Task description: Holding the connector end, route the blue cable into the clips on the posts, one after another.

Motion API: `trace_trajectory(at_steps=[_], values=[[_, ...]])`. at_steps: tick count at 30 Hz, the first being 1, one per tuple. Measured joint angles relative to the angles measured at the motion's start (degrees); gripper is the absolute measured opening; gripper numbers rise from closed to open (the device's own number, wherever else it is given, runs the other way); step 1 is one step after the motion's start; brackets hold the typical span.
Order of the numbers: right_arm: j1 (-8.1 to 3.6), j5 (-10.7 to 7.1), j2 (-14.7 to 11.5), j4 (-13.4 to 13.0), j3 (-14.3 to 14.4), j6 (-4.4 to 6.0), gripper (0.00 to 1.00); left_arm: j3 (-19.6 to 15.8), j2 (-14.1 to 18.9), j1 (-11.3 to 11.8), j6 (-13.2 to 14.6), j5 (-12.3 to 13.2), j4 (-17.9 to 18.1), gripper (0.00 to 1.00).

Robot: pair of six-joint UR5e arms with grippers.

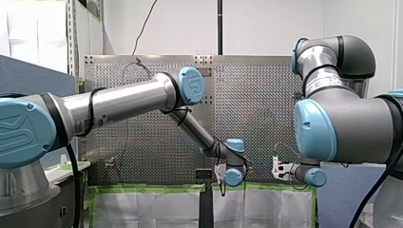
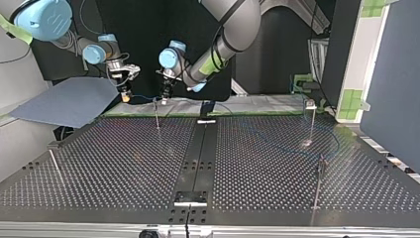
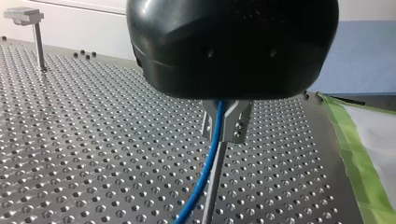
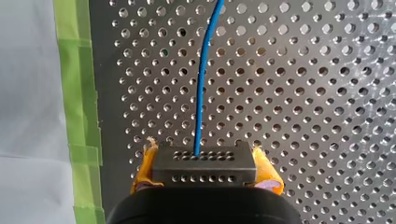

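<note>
In the right wrist view my right gripper [image 4: 205, 162] has its yellow pads [image 4: 267, 173] shut on a black connector block [image 4: 204, 163]. The blue cable [image 4: 202, 88] leaves the block and runs straight ahead over the perforated table. In the left wrist view my left gripper [image 3: 225, 122] has its metal fingers shut on the blue cable [image 3: 205, 172], which hangs down beside a thin post [image 3: 213, 186] just under the fingertips. In the top view both grippers hover at the far edge: my right gripper [image 2: 126, 95] left of my left gripper [image 2: 165, 97], with a clip post [image 2: 156, 114] beneath.
More posts stand on the table [image 2: 124, 168]: one at the top view's right rear [image 2: 312, 119], one right front [image 2: 318, 184], one left front [image 2: 54, 163]. Green tape [image 4: 81, 93] edges the plate. A grey sheet [image 2: 69, 101] lies beyond the far left corner.
</note>
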Motion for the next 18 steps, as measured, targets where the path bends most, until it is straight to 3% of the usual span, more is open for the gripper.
trace_trajectory(at_steps=[8, 18], values=[[0.08, -0.37, 0.0, 0.0, -0.2, 0.02, 0.0, 3.3, -2.8, -0.1, 0.1, -1.0, -3.1, 0.0], [0.87, -1.88, 0.0, 0.1, -0.9, -0.21, 0.0, 5.7, -3.2, -0.4, 0.0, -1.2, -3.8, 0.0]])
